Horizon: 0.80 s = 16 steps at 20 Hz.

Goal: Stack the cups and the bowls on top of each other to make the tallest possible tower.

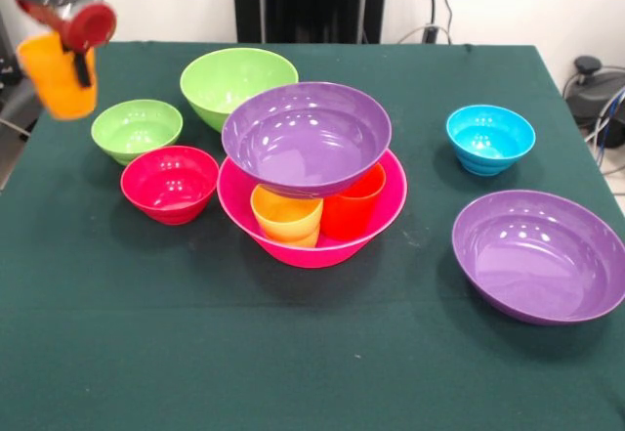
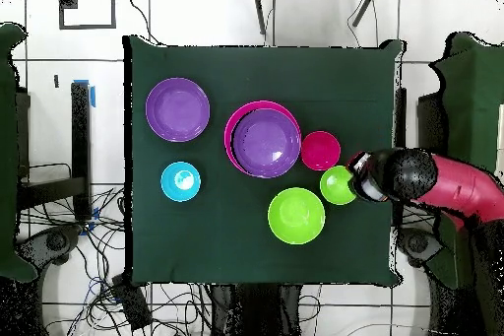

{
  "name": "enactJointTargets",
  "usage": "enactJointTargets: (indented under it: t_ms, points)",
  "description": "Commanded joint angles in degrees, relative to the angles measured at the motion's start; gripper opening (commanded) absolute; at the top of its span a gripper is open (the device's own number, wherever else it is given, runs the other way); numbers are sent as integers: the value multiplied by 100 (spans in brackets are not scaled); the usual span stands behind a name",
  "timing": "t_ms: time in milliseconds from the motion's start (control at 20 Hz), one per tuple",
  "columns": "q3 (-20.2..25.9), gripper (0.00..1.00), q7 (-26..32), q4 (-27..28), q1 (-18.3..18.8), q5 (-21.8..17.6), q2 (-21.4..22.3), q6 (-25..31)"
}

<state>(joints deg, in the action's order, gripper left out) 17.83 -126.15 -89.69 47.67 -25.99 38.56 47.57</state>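
Observation:
My gripper (image 1: 72, 52) hangs above the table's edge at the top left of the front view, shut on an orange cup (image 1: 49, 84) held clear of the cloth. In the overhead view the gripper (image 2: 362, 176) sits beside the small light-green bowl (image 2: 337, 185). The tower's base, a hot-pink bowl (image 1: 312, 240), holds a yellow-orange cup (image 1: 286, 218) and a red-orange cup (image 1: 354, 206). A purple bowl (image 1: 306, 138) rests on those cups, slightly tilted. The green cup is hidden.
Loose on the green cloth: a medium light-green bowl (image 1: 237, 81), a small light-green bowl (image 1: 137, 128), a red bowl (image 1: 169, 184), a blue bowl (image 1: 490, 138) and a second purple bowl (image 1: 537, 255). The red arm (image 2: 448, 186) reaches in over the table's edge.

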Motion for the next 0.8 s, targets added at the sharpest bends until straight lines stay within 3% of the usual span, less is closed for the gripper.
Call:
enactJointTargets:
  t_ms: [50, 200, 550, 800]
  points:
    - [1015, 0, 1880, 357, -137, 635, 614, 2121]
    - [1159, 0, 1725, 438, -221, 610, 715, 1915]
    - [1051, 0, 925, 1002, -816, 393, 901, 2183]
    - [1061, 0, 621, 980, -1099, 463, 665, 1499]
